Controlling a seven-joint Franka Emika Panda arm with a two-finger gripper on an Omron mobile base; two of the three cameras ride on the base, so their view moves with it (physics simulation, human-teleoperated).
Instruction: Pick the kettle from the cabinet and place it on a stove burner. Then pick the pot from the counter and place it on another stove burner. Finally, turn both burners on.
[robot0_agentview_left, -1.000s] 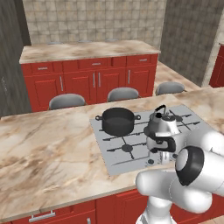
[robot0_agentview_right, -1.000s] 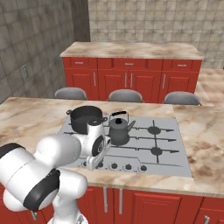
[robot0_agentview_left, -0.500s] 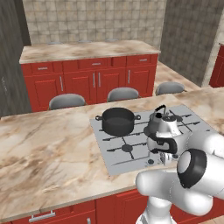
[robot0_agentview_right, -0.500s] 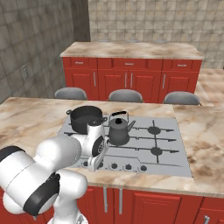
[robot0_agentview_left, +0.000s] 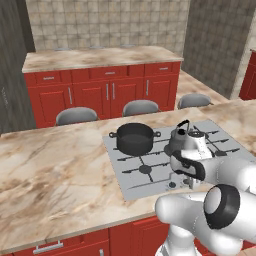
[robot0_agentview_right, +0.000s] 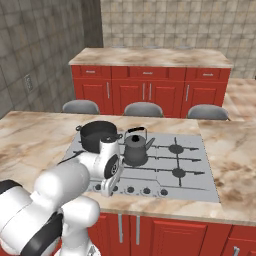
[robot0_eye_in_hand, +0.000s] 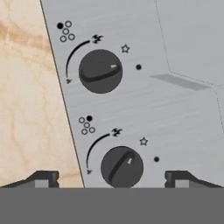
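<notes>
Pot (robot0_agentview_left: 135, 138) and kettle (robot0_agentview_left: 181, 142) both sit on burners of the cooktop (robot0_agentview_left: 150, 175), pot to the kettle's left. Gripper (robot0_eye_in_hand: 112, 177) hangs over the cooktop's knob row, fingers spread wide, holding nothing. Near knob (robot0_eye_in_hand: 122, 166) lies between the fingertips; far knob (robot0_eye_in_hand: 100, 71) beyond it. Knobs look small, rigid, smooth, probably slippery: best pinched across the raised ridge.

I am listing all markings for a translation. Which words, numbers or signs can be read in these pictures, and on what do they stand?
No words, brands or numbers are readable anywhere.
Upper knob on the cooktop: an arc, a spark sign, a star, a dot, and five small circles with one filled.
Lower knob: the same signs, with a different circle filled.
</notes>
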